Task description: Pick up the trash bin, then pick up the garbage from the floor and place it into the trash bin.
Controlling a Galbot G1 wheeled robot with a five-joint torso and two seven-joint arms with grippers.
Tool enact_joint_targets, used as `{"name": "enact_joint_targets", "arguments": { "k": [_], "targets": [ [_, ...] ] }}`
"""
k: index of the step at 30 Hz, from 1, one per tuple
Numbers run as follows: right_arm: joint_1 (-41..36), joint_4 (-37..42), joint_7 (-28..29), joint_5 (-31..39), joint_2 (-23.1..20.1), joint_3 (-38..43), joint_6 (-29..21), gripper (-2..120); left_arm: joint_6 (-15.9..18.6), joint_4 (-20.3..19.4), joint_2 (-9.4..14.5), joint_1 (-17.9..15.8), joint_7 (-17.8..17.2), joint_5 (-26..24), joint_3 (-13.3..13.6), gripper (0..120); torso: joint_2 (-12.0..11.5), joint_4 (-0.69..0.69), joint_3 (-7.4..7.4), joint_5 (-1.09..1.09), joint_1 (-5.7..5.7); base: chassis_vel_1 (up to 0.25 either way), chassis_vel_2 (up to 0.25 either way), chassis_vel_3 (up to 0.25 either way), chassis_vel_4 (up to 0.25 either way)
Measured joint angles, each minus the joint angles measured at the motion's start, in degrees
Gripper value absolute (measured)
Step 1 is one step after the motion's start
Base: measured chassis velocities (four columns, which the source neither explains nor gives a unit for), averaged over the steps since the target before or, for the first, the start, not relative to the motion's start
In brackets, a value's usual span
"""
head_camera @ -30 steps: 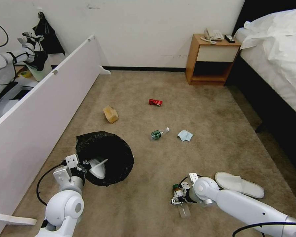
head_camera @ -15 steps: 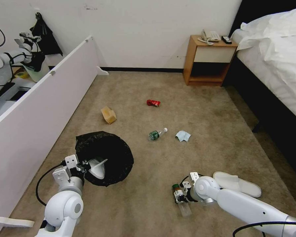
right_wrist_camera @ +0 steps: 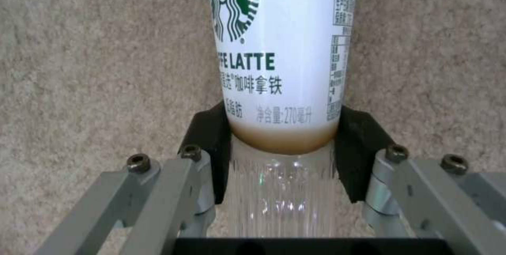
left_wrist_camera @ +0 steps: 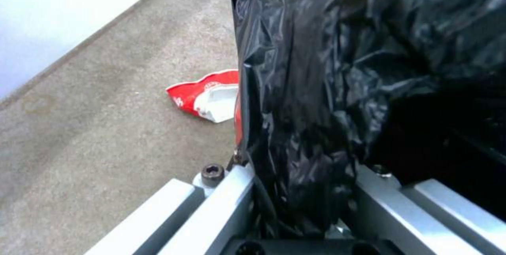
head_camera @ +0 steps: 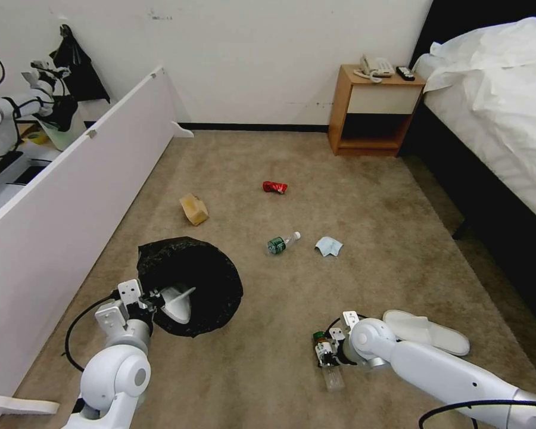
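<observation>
Head view: right hand (head_camera: 327, 358) at 5 o'clock clamps a bottle (head_camera: 332, 376); left hand (head_camera: 155, 300) grips the bin (head_camera: 211, 280) rim at 7.

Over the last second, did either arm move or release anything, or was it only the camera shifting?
Mostly the camera: the whole head view drifted, so the floor litter only appears shifted. The right gripper has just closed on the coffee bottle low over the carpet. The left gripper keeps its hold on the trash bin rim.
</observation>
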Motion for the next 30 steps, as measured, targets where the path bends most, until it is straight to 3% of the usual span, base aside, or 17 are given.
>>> {"name": "enact_joint_targets", "arguments": {
  "k": [8, 10, 14, 16, 17, 18, 19, 23, 24, 26, 30],
  "targets": [
    [-1.57, 3.28, 0.03, -0.20, -2.74, 2.06, 0.59, 33, 0.14, -0.39, 0.17, 0.14, -0.11, 0.15, 1.02, 0, -0.04, 0.11, 0.05, 0.26, 0.02, 0.000, 0.000, 0.000, 0.000],
    [-2.74, 6.53, 0.61, -0.89, -5.50, 4.81, 0.93, 27, 0.21, -0.58, 0.42, 0.37, -0.18, 0.27, 1.45, 0, -0.04, 0.05, 0.02, 0.02, 0.02, 0.000, 0.000, 0.000, 0.000],
    [-5.11, 11.15, 1.14, -2.57, -9.04, 9.14, 1.41, 25, 0.31, -0.79, 0.64, 0.59, -0.17, 0.35, 2.01, 0, -0.04, 0.03, 0.01, 0.06, 0.02, 0.000, 0.000, 0.000, 0.000],
    [-9.95, 16.33, 1.84, -4.72, -13.19, 16.13, 2.07, 25, 0.42, -0.82, 0.75, 0.87, -0.18, 0.40, 2.66, 0, -0.03, 0.02, 0.00, 0.00, 0.02, 0.000, 0.000, 0.000, 0.000],
    [-9.95, 16.33, 1.84, -4.72, -13.19, 16.13, 2.07, 25, 0.42, -0.82, 0.75, 0.87, -0.18, 0.40, 2.66, 0, -0.03, 0.02, 0.00, 0.00, 0.02, 0.000, 0.000, 0.000, 0.000],
    [-14.47, 19.56, 1.77, -6.85, -16.31, 21.45, 2.40, 25, 0.52, -0.83, 0.85, 1.03, -0.23, 0.47, 3.16, 0, -0.03, 0.00, -0.01, 0.02, 0.02, 0.000, 0.000, 0.000, 0.000],
    [-14.47, 19.56, 1.77, -6.85, -16.31, 21.45, 2.40, 25, 0.52, -0.83, 0.85, 1.03, -0.23, 0.47, 3.16, 0, -0.03, 0.00, -0.01, 0.02, 0.02, 0.000, 0.000, 0.000, 0.000],
    [-29.34, 27.50, -0.23, -13.41, -24.81, 41.50, 3.95, 25, 0.89, -0.77, 1.10, 1.15, -0.50, 0.56, 4.98, 0, -0.02, -0.04, -0.02, -0.07, 0.02, 0.000, 0.000, 0.000, 0.000],
    [-29.34, 27.50, -0.23, -13.41, -24.81, 41.50, 3.95, 25, 0.89, -0.77, 1.10, 1.15, -0.50, 0.56, 4.98, 0, -0.02, -0.04, -0.02, -0.07, 0.02, 0.000, 0.000, 0.000, 0.000],
    [-36.75, 31.94, -1.64, -17.92, -27.83, 51.23, 6.29, 25, 1.34, -0.66, 1.18, 1.36, -0.55, -0.08, 5.93, 0, -0.01, -0.07, -0.02, 0.00, 0.02, 0.000, 0.000, 0.000, 0.000],
    [-37.11, 35.05, -1.65, -18.59, -27.72, 56.27, 7.43, 25, 1.68, -0.62, 1.22, 1.67, -0.70, -0.92, 6.71, 0, -0.01, 0.02, -0.02, -0.05, 0.01, 0.000, 0.000, 0.000, 0.000]
  ]
}}
